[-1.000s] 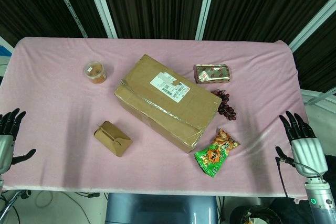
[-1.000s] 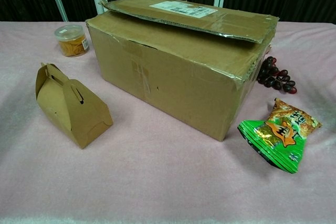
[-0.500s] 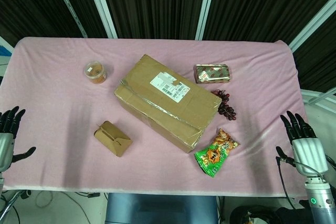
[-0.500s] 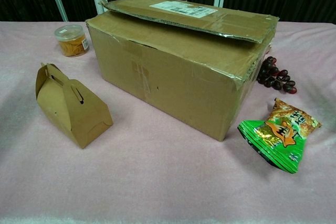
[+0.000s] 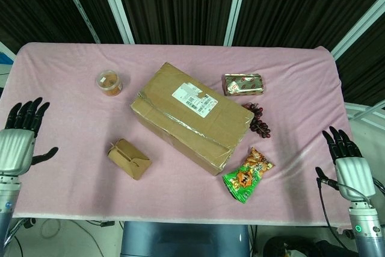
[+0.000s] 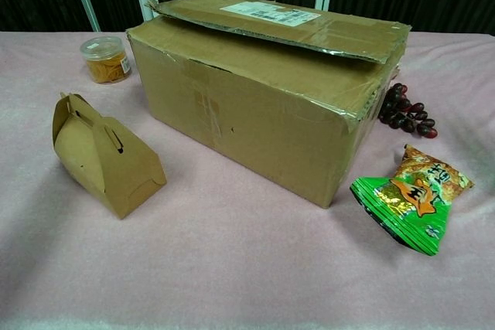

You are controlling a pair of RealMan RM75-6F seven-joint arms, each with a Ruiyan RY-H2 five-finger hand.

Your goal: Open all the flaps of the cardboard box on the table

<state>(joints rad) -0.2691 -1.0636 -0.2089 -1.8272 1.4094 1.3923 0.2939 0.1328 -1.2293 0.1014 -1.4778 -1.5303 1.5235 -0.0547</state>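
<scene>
Left hand [image 5: 19, 143] now raised and nearer the box [image 5: 191, 115] mid-table, fingers spread, empty; right hand [image 5: 349, 167] unmoved, splayed, empty; flaps [image 6: 288, 25] still down — reach just starting.

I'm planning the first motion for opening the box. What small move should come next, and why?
Probably bring the left hand in toward the cardboard box. Both hands are open at the table's edges, the right hand too, touching nothing. The top flap with the label is slightly raised along its near edge, which gives the fingers a gap to lift.
</scene>
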